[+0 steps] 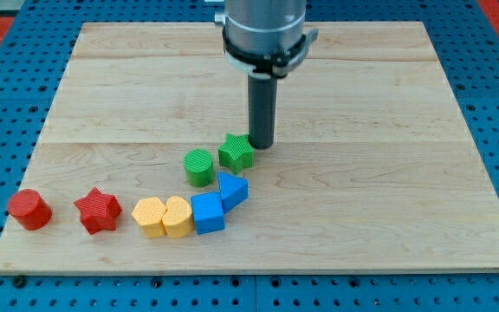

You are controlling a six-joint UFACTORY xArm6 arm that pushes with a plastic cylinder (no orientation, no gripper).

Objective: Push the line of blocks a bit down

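My tip rests on the wooden board, touching or just off the upper right of the green star. A green cylinder sits left of the star. Below them a blue triangular block leans against a blue cube. Two yellow blocks sit side by side left of the cube, the right one heart-shaped. Further left are a red star and a red cylinder. The blocks form a curved line from lower left up to my tip.
The board lies on a blue pegboard. The arm's grey housing hangs over the board's top middle. The red cylinder sits close to the board's left edge.
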